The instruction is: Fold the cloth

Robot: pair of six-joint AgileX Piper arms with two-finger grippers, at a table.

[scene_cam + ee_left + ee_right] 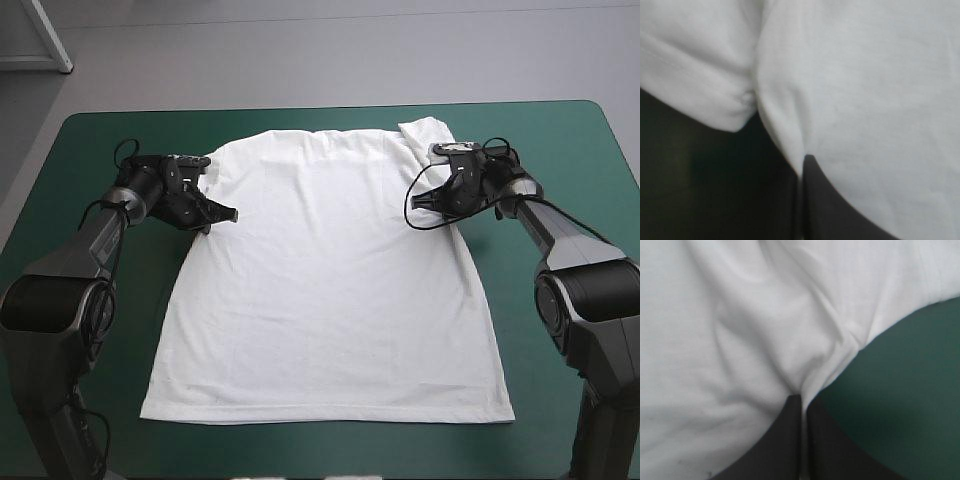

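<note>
High view first: we count one T-shirt (320,290), white, spread flat in the middle of the teal-green cover (90,150). Its neck end is toward the far edge and its bottom edge toward the near one. There are two arms, one per side. The left gripper (226,213) sits right at the shirt's left edge, up near the sleeve. The right gripper (418,200) mirrors it at the right edge.

Left wrist view: the two black fingers (840,215) meet in a point, pretty much closed, with a ridge of white cloth pinched between the tips. So that claw has hold of the shirt. A bit of teal-green cover shows beside it.

Right wrist view: same deal. We see two fingers all but closed at the middle with a puckered fold of the shirt nipped between them. Wrinkles fan out ahead, and there's bare cover off to one side.
</note>
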